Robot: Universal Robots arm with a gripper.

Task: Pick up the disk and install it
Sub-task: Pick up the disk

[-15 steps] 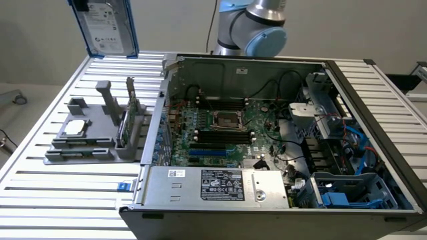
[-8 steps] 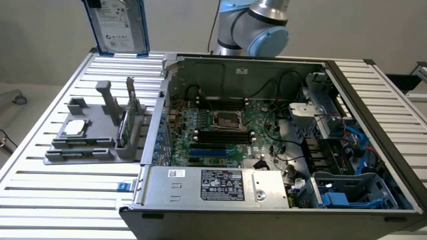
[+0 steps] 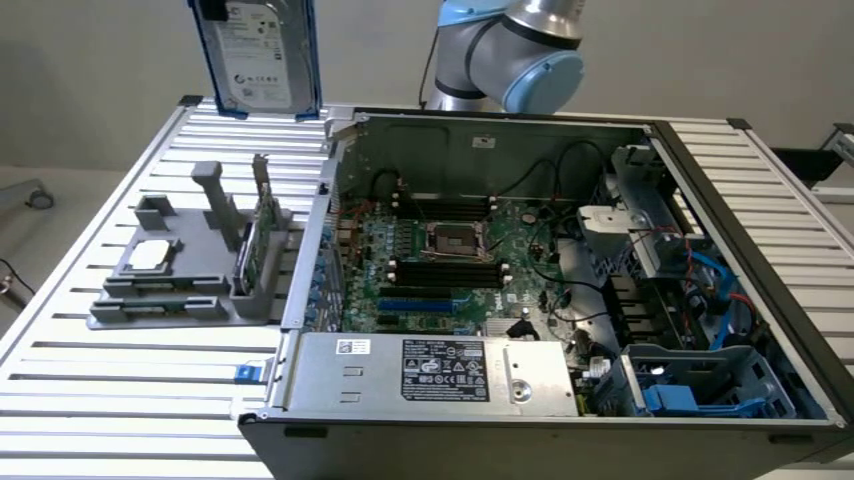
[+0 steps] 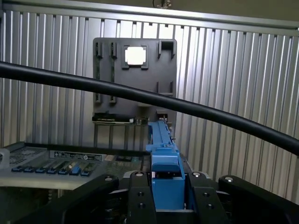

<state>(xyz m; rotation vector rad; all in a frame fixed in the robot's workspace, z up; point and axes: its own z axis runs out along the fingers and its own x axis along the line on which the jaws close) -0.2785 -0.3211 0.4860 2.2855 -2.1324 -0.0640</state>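
- The gripper (image 4: pixel 168 198) clamps the disk (image 3: pixel 256 55) by its blue edge, jaws partly closed on either side of it.
- The disk hangs upright, long axis vertical, above the table's (image 3: pixel 120 400) far corner, to the exterior view's left of the open computer case (image 3: pixel 507 122).
- The case's blue cage (image 3: pixel 707 385) sits well apart, toward the exterior view's right.

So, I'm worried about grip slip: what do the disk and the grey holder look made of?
The disk: silver, metal-looking body, white paper-like label, smooth blue carrier frame, probably plastic. The grey holder: uniform matte grey, likely plastic.
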